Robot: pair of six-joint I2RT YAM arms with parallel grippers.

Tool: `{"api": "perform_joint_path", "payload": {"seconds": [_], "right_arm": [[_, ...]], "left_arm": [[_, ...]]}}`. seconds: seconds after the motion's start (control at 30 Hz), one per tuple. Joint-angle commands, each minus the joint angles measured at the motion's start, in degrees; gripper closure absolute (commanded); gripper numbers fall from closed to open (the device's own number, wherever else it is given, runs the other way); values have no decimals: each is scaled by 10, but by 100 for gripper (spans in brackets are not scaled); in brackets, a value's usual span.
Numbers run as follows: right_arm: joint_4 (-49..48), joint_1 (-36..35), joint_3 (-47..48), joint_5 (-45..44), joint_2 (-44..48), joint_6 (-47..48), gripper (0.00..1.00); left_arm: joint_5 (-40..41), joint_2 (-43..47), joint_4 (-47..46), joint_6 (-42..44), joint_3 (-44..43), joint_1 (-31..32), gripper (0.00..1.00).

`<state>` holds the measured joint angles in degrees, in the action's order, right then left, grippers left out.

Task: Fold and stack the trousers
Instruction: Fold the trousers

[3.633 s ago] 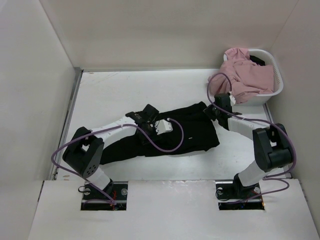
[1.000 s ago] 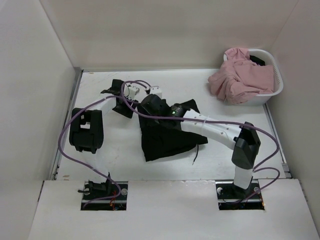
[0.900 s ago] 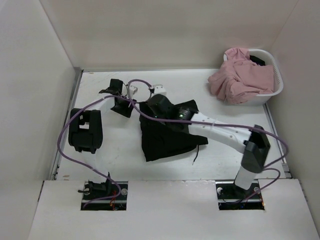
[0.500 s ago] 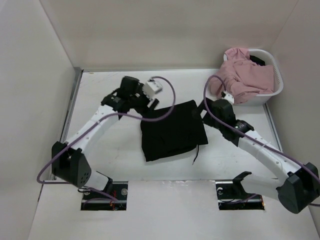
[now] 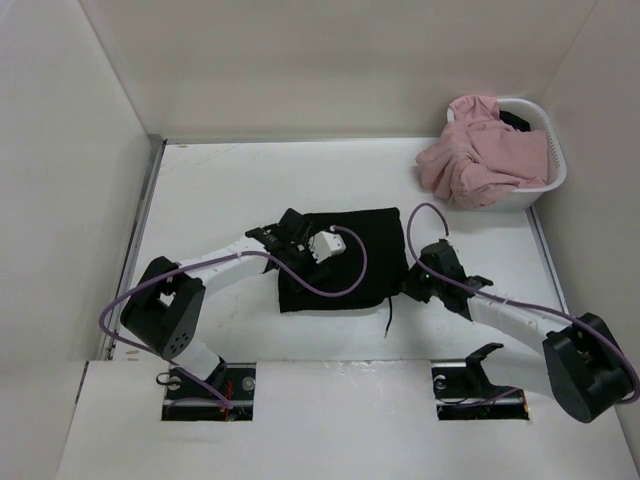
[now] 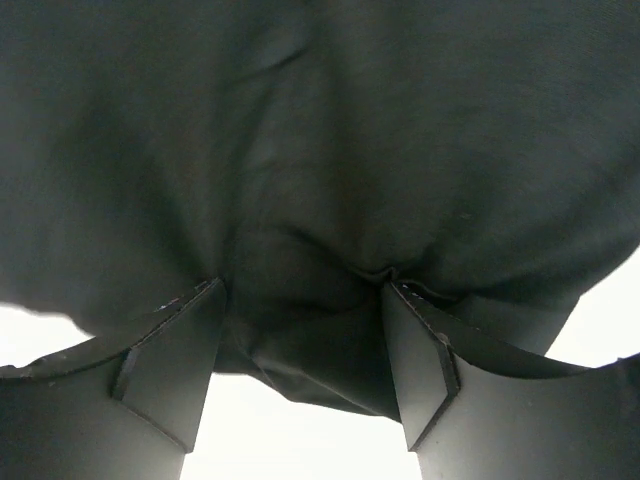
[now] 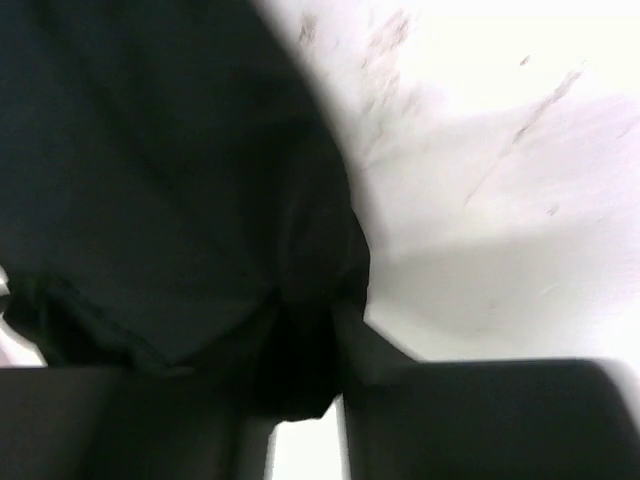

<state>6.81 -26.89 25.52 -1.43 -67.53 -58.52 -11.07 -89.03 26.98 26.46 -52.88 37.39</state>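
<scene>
The black trousers (image 5: 350, 262) lie folded into a compact rectangle in the middle of the white table (image 5: 210, 190). A thin drawstring (image 5: 388, 318) trails off their front edge. My left gripper (image 5: 290, 238) is at the pile's upper left edge. In the left wrist view (image 6: 300, 300) its jaws stand fairly wide apart, loosely around a thick bunch of the cloth (image 6: 320, 150). My right gripper (image 5: 412, 283) is at the pile's right front corner. In the right wrist view (image 7: 290, 340) it is closed on a fold of the cloth (image 7: 150, 180).
A white laundry basket (image 5: 548, 185) with pink clothes (image 5: 480, 155) heaped in it stands at the back right corner. White walls enclose the table on the left, back and right. A metal strip runs along the left edge.
The pile has been squared up and shifted slightly toward the front. Both grippers came down from the pile's far corners, the left onto the left edge and the right onto the right front corner.
</scene>
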Motion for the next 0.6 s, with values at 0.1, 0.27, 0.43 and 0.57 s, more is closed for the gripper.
{"api": "perform_joint_path", "payload": {"seconds": [0.1,0.27,0.43,0.57], "right_arm": [[-60,-14,-52,-6,43,-82,88],[-80,31,-25,14,12,-28,84],[-67,63,35,49,-33,46,75],[-55,79,61,67,-52,69,71]], "left_arm": [[97,-18,-124,43,-20,-67,37],[66,-12,-91,46,-43,-87,37],[44,23,-53,40,-35,-82,36],[48,47,-49,32,-31,-91,35]]}}
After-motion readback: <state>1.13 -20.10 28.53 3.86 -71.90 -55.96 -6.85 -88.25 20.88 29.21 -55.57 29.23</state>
